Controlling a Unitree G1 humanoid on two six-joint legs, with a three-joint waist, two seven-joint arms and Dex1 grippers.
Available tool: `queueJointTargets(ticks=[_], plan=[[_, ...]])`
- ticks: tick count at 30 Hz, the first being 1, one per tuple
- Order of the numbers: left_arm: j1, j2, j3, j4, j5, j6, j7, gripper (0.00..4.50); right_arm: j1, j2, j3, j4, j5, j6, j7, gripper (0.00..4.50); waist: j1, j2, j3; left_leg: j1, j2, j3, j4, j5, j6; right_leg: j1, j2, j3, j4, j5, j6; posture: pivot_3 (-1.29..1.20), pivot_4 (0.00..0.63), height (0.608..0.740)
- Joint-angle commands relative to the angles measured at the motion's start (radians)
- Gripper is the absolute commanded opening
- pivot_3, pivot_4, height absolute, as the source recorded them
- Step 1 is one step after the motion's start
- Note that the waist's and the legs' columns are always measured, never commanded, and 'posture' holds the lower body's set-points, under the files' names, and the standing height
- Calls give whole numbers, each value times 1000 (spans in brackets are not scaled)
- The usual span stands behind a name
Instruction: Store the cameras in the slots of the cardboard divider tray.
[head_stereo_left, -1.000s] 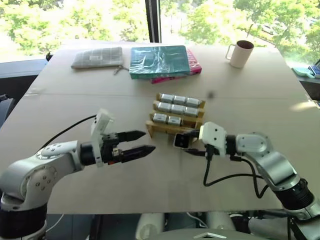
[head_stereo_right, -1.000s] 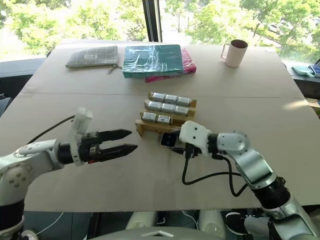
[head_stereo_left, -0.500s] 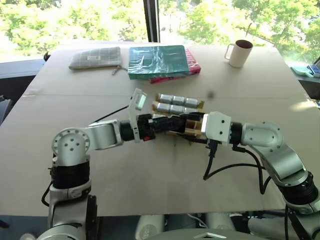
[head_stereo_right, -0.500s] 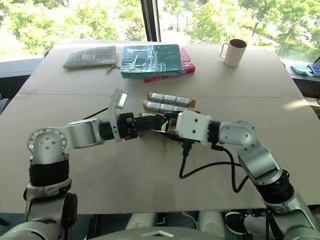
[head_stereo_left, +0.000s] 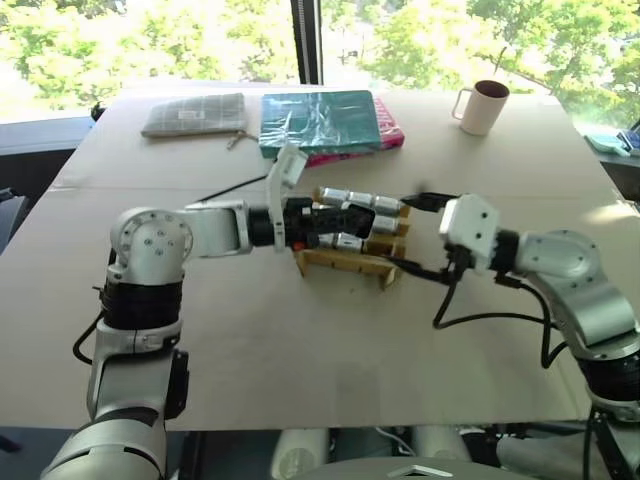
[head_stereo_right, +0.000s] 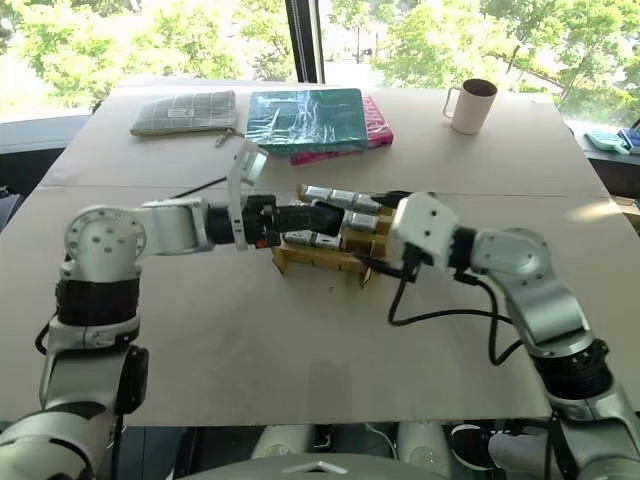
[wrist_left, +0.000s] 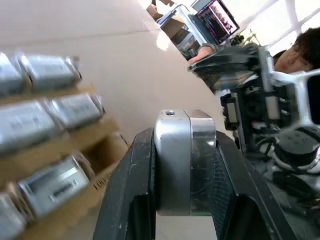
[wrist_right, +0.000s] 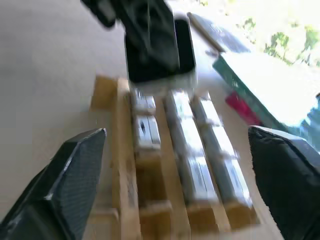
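Note:
The cardboard divider tray (head_stereo_left: 340, 266) stands mid-table with several silver-grey cameras (head_stereo_left: 346, 197) in its stepped rows. In the right wrist view its nearest row (wrist_right: 145, 131) holds two cameras beside one vacant slot. My left gripper (head_stereo_left: 347, 216) reaches in from the left, low over the tray, shut on one camera (wrist_left: 185, 160) whose silver body sits between its fingers. My right gripper (head_stereo_left: 412, 234) hangs just right of the tray, open and holding nothing, with its wide-spread fingers (wrist_right: 75, 175) facing the held camera (wrist_right: 160, 50).
At the back of the table lie a grey pouch (head_stereo_left: 195, 115), a teal book (head_stereo_left: 318, 120) on a pink one, and a beige mug (head_stereo_left: 482, 105) to the right. A person (wrist_left: 300, 50) sits beyond the table in the left wrist view.
The camera passed from my right gripper to my left. The left reached in and shut on it. The right opened and drew back rightward.

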Motion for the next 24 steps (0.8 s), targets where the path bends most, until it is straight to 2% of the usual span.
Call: queueJointTargets(ticks=[1, 3, 6, 11, 16, 19, 24], plan=[[-90, 31, -127, 85, 210, -184, -246, 752, -55, -57, -107, 141, 139, 2, 156, 4467, 0, 1, 1, 0, 0, 1, 0, 0, 0, 0, 1, 0, 0, 0, 0, 0, 150, 740], [-120, 50, -194, 121, 318, -294, -377, 752, -100, -79, -122, 219, 157, -40, 226, 4467, -1, 2, 1, 0, -1, 1, -1, 0, 0, 0, 2, 0, 0, 0, 0, 0, 150, 740], [-189, 60, -302, 222, 497, -476, -561, 752, -182, -106, -144, 298, 207, -2, 297, 4467, -5, 2, 2, 0, 1, 3, -3, 0, 0, -2, 2, 2, -1, 0, 0, 0, 150, 740], [-326, -2, -372, 450, 680, -653, -724, 752, -193, -113, -166, 295, 229, -17, 308, 4467, 4, 1, 2, -2, 2, 3, -3, 0, 0, -2, 3, 1, -3, 0, 0, 0, 150, 740], [-405, -70, -410, 607, 812, -807, -857, 752, -149, -178, -230, 264, 275, -6, 356, 4467, 7, 2, 2, -7, 1, 2, -2, -1, 2, -3, 1, -1, -2, 0, 1, 0, 150, 740], [-438, -113, -414, 682, 868, -861, -913, 752, -146, -202, -255, 243, 296, 6, 347, 4467, 4, 2, 2, -19, 1, 2, 4, -1, 2, -13, 1, -6, 0, 0, 1, 0, 150, 740], [-469, -187, -414, 741, 932, -896, -950, 752, -135, -227, -267, 212, 304, 28, 338, 4467, 4, 2, 2, -19, 2, 2, 5, 0, 2, -12, 1, -6, 0, 0, 2, 0, 150, 740]])
